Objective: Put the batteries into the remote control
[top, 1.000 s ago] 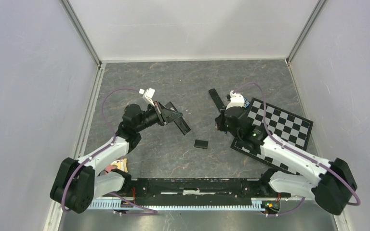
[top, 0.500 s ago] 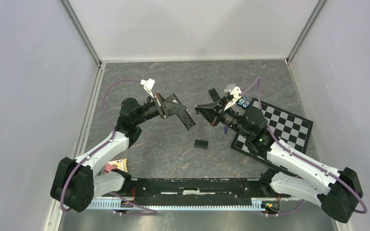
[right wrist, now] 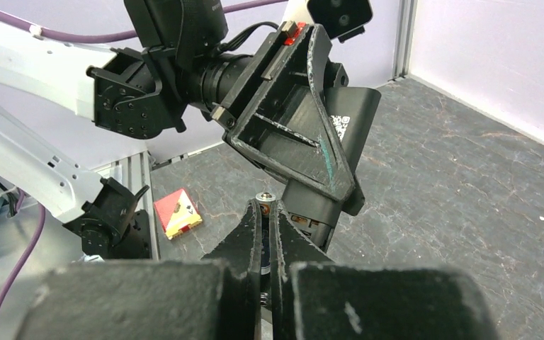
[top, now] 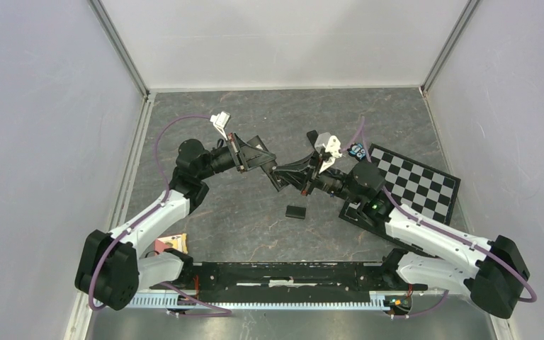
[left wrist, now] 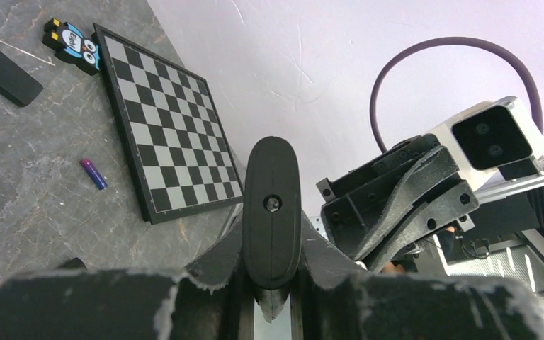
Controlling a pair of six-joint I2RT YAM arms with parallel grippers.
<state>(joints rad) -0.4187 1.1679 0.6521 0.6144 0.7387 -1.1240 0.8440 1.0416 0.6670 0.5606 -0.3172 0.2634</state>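
A white QR-code label (right wrist: 341, 127) is showing on the black remote control (right wrist: 312, 202), with no readable letters beside it. The owl-shaped block (left wrist: 71, 44) on the tabletop is carrying small lettering, too blurred to read.

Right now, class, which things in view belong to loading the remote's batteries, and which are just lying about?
Job in hand: remote in left gripper; dark battery in right gripper; blue battery on table; small black cover.
Lying about: checkerboard; owl figure; long black bar; orange packet.
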